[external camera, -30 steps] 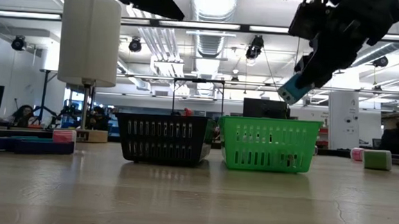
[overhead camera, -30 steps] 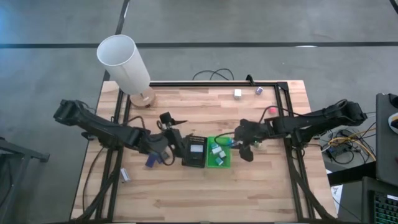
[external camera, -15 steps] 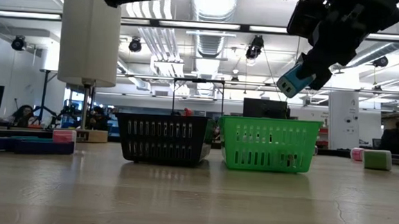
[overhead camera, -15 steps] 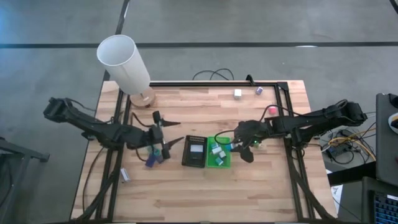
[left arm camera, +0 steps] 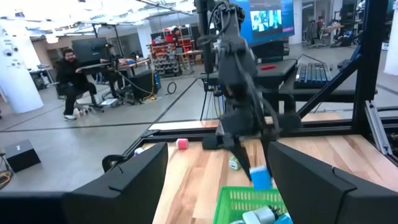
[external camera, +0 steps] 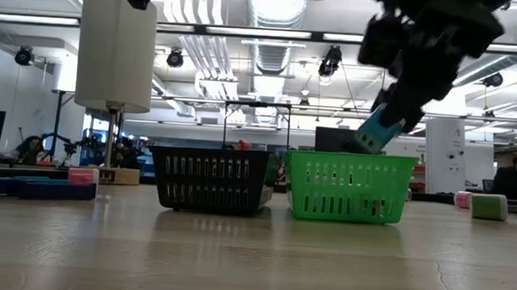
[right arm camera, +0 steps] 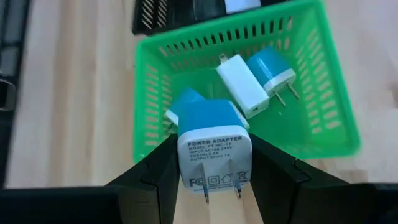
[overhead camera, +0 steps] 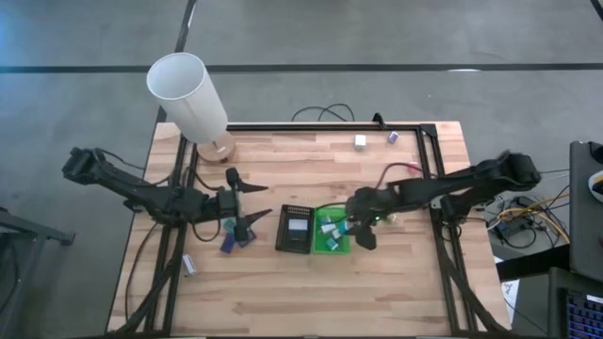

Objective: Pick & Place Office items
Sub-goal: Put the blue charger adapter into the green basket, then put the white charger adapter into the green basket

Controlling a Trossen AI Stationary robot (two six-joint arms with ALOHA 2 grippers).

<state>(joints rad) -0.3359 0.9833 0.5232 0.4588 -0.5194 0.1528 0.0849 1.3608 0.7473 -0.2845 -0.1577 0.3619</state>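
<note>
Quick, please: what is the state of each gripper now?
Left gripper: open, empty, beside the black basket.
Right gripper: shut on blue power adapter, above green basket.

Between the left claw's spread dark fingers, the right claw is hanging over the green basket, gripping a blue adapter, while a person is sitting far beyond the wooden surface.
</note>
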